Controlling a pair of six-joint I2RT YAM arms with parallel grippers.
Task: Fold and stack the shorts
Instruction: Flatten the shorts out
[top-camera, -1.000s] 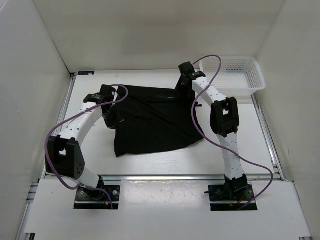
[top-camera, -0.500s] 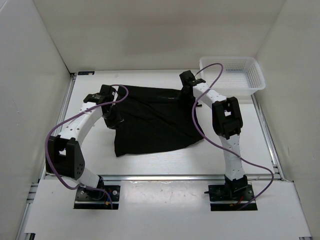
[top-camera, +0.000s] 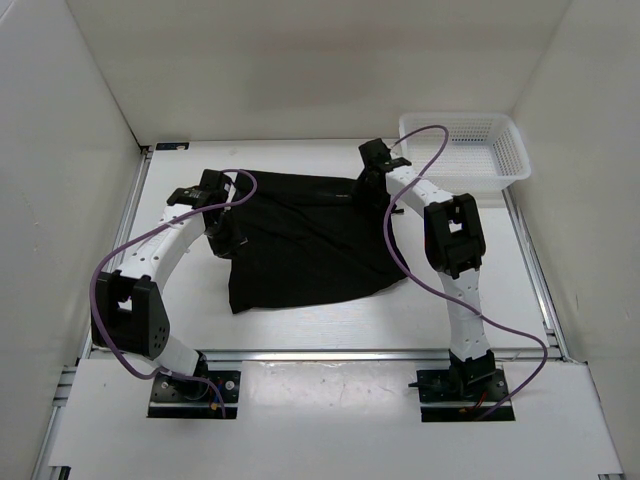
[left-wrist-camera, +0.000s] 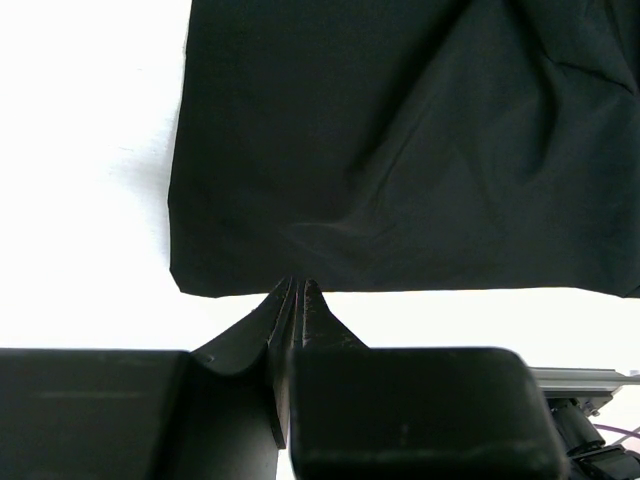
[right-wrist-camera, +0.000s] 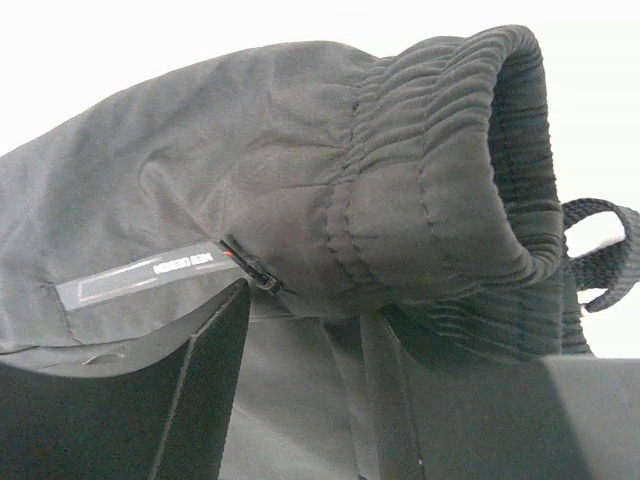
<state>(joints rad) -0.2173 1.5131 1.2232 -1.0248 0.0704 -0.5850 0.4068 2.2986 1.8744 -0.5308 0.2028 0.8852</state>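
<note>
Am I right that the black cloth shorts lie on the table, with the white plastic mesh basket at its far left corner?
Not quite: the top external view shows the white plastic mesh basket at the far right corner.

Plain black shorts (top-camera: 310, 245), grey label (right-wrist-camera: 140, 277); white mesh basket (top-camera: 518, 160); purple cables (top-camera: 388, 235).

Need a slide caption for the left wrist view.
Left claw shut and empty above the near edge of the black shorts, which lie spread on the white table.
</note>
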